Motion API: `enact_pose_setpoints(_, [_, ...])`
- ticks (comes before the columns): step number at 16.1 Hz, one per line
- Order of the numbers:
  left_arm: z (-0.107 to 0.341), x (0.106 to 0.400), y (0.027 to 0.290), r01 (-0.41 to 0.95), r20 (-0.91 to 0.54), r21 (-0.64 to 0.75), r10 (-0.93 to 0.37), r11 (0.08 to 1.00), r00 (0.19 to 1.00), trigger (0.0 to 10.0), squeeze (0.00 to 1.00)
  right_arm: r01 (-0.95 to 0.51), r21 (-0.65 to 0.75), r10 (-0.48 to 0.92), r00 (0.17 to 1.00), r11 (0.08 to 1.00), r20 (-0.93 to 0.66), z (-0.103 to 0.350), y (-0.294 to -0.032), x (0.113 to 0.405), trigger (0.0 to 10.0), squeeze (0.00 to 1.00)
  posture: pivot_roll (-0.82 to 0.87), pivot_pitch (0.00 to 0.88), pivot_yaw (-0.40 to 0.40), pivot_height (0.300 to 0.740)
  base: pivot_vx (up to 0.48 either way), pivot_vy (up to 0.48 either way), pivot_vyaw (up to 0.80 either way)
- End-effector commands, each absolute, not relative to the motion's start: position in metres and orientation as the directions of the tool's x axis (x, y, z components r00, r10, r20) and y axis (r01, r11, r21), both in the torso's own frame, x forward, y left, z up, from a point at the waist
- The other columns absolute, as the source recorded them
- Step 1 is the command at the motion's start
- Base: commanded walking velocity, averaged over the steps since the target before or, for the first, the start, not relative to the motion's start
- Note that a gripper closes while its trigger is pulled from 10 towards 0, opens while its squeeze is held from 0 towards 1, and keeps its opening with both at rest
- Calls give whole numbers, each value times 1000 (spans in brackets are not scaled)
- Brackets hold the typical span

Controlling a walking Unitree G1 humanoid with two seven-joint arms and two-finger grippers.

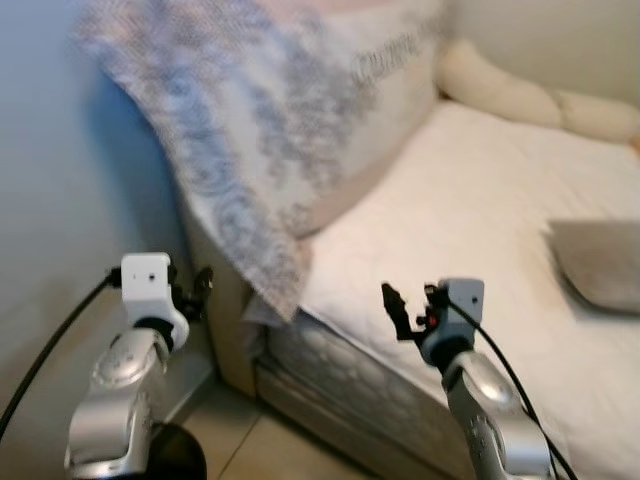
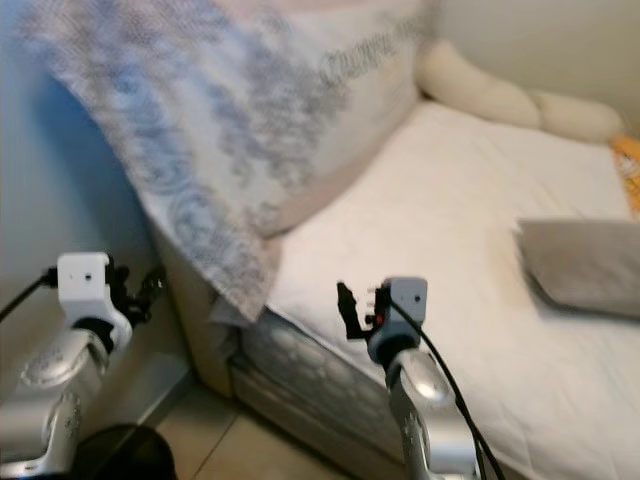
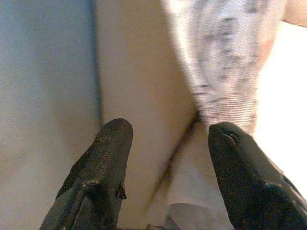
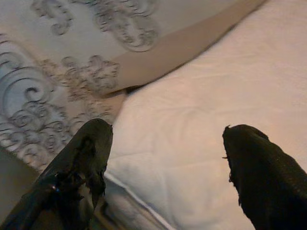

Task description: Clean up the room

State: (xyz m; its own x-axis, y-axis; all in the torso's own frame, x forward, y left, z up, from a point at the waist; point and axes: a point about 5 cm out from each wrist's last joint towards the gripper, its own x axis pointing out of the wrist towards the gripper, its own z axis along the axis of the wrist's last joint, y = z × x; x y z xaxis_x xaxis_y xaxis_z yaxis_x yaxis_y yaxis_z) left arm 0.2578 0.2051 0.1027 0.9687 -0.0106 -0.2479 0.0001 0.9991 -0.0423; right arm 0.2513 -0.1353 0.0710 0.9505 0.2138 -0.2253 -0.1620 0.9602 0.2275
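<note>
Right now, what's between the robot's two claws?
In the left eye view, the patterned pillow's hanging corner and the bed's corner lie between the open left gripper and the open right gripper.

Head views soft, motion-blurred throughout; patterned pillow (image 1: 250, 130) smeared. Light warm, even, brighter over white mattress (image 1: 480, 210), perhaps from right. Blue-tinted shade on wall (image 1: 70, 200). Wrist views dimmer, black fingers (image 4: 81, 167) out of focus.

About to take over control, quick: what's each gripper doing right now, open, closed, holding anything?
Left gripper: open, holding nothing, raised beside the end of the bed.
Right gripper: open, holding nothing, over the bed's near edge by the patterned pillow.
</note>
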Motion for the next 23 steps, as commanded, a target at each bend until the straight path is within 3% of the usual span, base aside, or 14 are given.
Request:
enact_pose_setpoints(1, [104, 259, 200, 23, -245, -56, -36, 998, 969, 10000, 0, -148, 217, 195, 957, 965, -216, 75, -143, 252, 10000, 0, 11, 0, -12, 740, 0, 0, -800])
enact_pose_setpoints(9, [102, 258, 198, 13, -233, -36, -21, 999, 972, 10000, 0, -130, 237, 183, 959, 963, -216, 76, -145, 256, 10000, 0, 12, 0, -11, 740, 0, 0, -798])
enact_pose_setpoints(11, [100, 260, 214, -83, -303, -121, 43, 989, 952, 10000, 0, -113, 217, 163, 961, 969, -225, 75, -146, 257, 10000, 0, 13, 0, -9, 740, 0, 0, -775])
enact_pose_setpoints(14, [102, 260, 217, -113, -332, -198, 41, 974, 942, 10000, 0, -92, 201, 134, 969, 975, -206, 78, -148, 260, 10000, 0, 14, 0, -5, 740, 0, 0, -763])
enact_pose_setpoints(18, [104, 260, 207, -13, -306, -74, -10, 997, 952, 10000, 0, -57, 185, 98, 970, 981, -223, 78, -152, 260, 10000, 0, 4, 0, -3, 740, 0, 0, -783])
enact_pose_setpoints(23, [112, 265, 208, -2, -253, 37, 11, 999, 967, 10000, 0, -58, 131, 83, 977, 990, -197, 80, -153, 264, 10000, 0, 13, 0, -10, 740, 0, 0, -440])
